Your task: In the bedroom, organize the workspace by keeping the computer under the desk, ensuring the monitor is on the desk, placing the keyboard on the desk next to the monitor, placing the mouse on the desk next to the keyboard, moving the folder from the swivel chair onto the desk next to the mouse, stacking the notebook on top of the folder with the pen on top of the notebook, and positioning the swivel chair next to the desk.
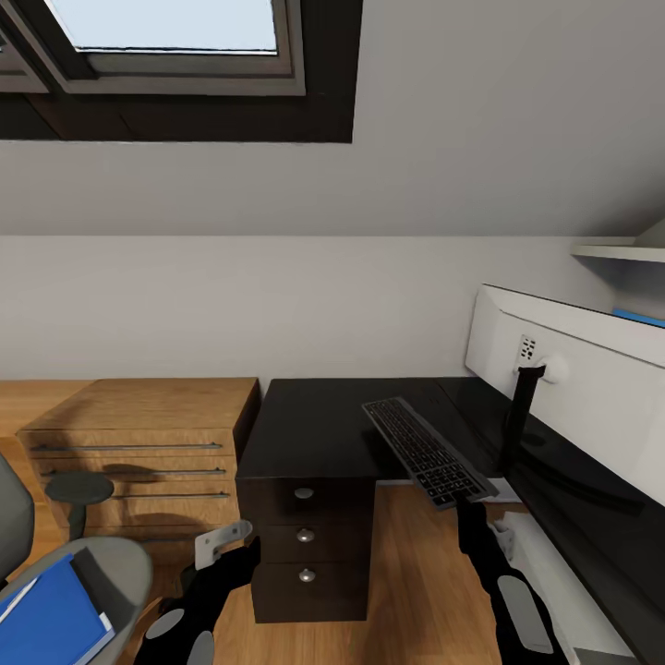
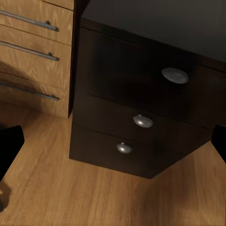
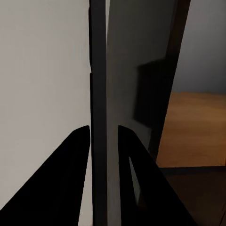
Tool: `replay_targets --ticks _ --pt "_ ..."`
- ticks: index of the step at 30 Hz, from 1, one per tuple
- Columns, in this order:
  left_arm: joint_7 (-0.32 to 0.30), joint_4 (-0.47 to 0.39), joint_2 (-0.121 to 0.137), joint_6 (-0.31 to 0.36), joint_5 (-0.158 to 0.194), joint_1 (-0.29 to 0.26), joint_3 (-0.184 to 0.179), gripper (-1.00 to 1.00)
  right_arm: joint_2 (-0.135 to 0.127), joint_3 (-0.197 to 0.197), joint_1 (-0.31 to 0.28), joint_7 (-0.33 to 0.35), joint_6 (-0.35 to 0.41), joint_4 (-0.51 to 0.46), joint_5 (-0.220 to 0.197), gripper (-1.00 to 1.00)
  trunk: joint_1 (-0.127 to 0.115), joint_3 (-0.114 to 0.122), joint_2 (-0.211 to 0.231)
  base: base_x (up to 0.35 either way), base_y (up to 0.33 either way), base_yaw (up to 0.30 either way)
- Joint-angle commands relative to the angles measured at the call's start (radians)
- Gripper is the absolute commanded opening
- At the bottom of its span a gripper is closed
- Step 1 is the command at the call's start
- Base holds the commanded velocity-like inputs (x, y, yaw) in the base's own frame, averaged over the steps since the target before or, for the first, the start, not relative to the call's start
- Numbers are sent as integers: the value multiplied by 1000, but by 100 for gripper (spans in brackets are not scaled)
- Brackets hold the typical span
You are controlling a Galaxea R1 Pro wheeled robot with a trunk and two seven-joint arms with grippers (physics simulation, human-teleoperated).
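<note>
My right gripper (image 1: pixel 466 503) is shut on the near end of the dark keyboard (image 1: pixel 420 448), which hangs tilted over the black desk (image 1: pixel 314 425). In the right wrist view its black fingers (image 3: pixel 75 155) clamp the keyboard's thin grey edge (image 3: pixel 99 70). The monitor (image 1: pixel 573 369) stands on the desk's right wing, white back toward me. A white box, the computer (image 1: pixel 559 591), sits under that wing. At lower left the grey swivel chair (image 1: pixel 120 554) carries the blue folder (image 1: pixel 46 619), with a white pen (image 1: pixel 18 600) and a dark notebook (image 1: pixel 92 565) on it. My left gripper (image 1: pixel 231 550) (image 2: pixel 113 146) is open before the drawer unit (image 2: pixel 141 117).
A light wooden dresser (image 1: pixel 139 434) (image 2: pixel 33 52) stands left of the desk, close against the drawer unit (image 1: pixel 305 536). The chair's black armrest (image 1: pixel 78 487) is in front of it. A skylight (image 1: pixel 175 37) is overhead and a white shelf (image 1: pixel 619 251) hangs above the monitor.
</note>
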Motion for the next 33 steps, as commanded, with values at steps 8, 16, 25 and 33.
replay_targets --ticks 8,16,25,33 --pt "9 -1 0 3 11 0 -8 100 3 -6 -1 7 6 8 -10 -100 1 -1 0 270 0 0" --pt "9 -2 0 3 11 0 -8 100 1 -7 -1 1 3 10 -7 -100 1 -1 0 172 0 0" --pt "10 -3 0 1 11 0 -20 100 1 -7 -1 -2 2 10 -5 -100 24 -20 -42 9 0 0" --pt "10 -3 0 1 11 0 -24 100 1 -7 -1 -2 1 10 -4 -100 50 -42 -91 0 0 0"
